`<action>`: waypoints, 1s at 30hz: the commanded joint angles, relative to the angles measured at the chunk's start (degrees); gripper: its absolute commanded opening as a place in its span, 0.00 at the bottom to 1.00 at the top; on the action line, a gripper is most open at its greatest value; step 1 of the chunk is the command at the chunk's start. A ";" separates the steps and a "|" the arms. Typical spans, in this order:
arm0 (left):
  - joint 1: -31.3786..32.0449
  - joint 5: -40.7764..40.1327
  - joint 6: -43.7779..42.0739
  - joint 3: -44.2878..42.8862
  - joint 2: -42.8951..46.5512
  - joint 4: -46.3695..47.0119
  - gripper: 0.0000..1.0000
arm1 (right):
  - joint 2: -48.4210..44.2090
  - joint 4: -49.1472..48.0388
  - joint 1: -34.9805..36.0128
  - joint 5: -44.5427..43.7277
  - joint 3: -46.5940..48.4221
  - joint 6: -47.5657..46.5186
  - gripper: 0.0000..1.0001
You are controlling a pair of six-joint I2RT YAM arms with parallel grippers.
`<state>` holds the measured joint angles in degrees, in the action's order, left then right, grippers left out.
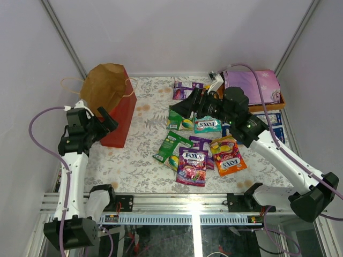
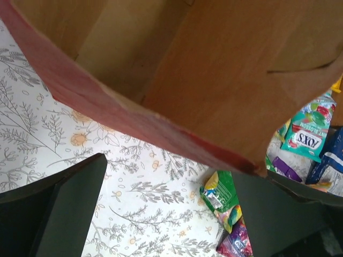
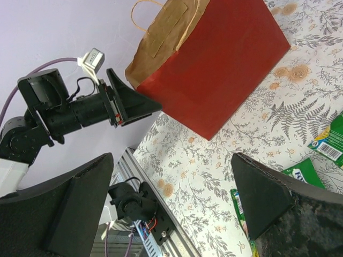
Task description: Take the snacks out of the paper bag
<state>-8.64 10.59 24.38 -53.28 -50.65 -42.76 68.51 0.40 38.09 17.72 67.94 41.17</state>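
The paper bag [image 1: 119, 110] stood upright at 10 o'clock on the surface [image 1: 144, 160], its mouth open and its brown inner side showing. The snacks [image 1: 192, 163] lay outside it, spread from the centre toward 3 o'clock: green, purple, teal and orange packets. Two blue-and-white packs [image 1: 272, 121] lay beside the wooden tray [image 1: 280, 101] at 2 o'clock.

The left end effector [image 1: 107, 119] hung just beside the near rim of the bag with its fingers spread fully apart, holding nothing. The right end effector [image 1: 185, 104] hovered over the packets, also spread wide and empty, facing the bag.

The left wrist view showed only bare brown paper inside the bag. The very bottom could not be seen.

The step in hand appeared to be a check of the bag for leftover packets. To do it well:
1. Keep the left fingers apart while entering the mouth.
2. Approach from 6 o'clock, clear of the thin paper rim.
3. Steady the red wall with the right arm, since the light bag would likely tip.
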 commanded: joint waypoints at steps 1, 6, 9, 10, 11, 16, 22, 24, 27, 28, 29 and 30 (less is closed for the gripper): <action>0.60 -3.03 1.14 -0.58 -2.54 5.62 1.00 | 0.70 -4.04 -0.79 2.41 -0.32 -0.27 0.99; 1.99 -6.75 2.96 -1.21 -6.15 8.75 1.00 | 1.67 -4.90 -1.90 3.88 -0.56 -0.32 0.99; 2.09 -9.19 3.89 -2.95 -8.50 10.08 1.00 | 2.65 -5.92 -2.34 5.07 -0.48 -0.25 0.99; 2.06 -9.79 4.22 -3.42 -9.11 10.80 1.00 | 2.98 -6.25 -2.46 5.46 -0.48 -0.17 0.99; 2.06 -10.17 4.57 -3.96 -9.84 11.45 1.00 | 3.43 -6.66 -2.56 5.81 -0.57 -0.14 0.99; 2.15 -11.89 5.15 -8.38 -15.61 13.58 1.00 | 5.57 -8.81 -3.57 7.95 -1.01 0.65 0.99; 2.26 -14.16 4.61 -11.44 -20.99 16.46 1.00 | 6.82 -10.35 -4.79 10.21 -1.19 1.53 0.99; 2.43 -14.84 3.93 -13.08 -22.78 16.90 1.00 | 7.13 -10.69 -5.15 10.76 -1.07 1.68 0.99; 2.67 -15.09 2.93 -15.97 -25.80 17.44 1.00 | 7.65 -11.05 -5.55 11.49 -0.86 1.91 0.99; 2.76 -15.05 2.76 -16.89 -26.84 17.57 1.00 | 7.83 -11.23 -5.64 11.67 -0.80 1.96 0.99; 2.81 -14.83 2.57 -17.83 -27.73 17.69 1.00 | 8.05 -11.40 -5.72 11.84 -0.77 2.06 0.99; 2.95 -14.67 2.33 -18.84 -28.56 17.79 1.00 | 8.23 -11.54 -5.78 12.08 -0.68 2.20 0.99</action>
<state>-6.35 -2.72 28.32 -67.83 -76.90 -30.15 76.27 -6.96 32.88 27.20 66.46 42.70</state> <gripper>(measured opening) 0.994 0.993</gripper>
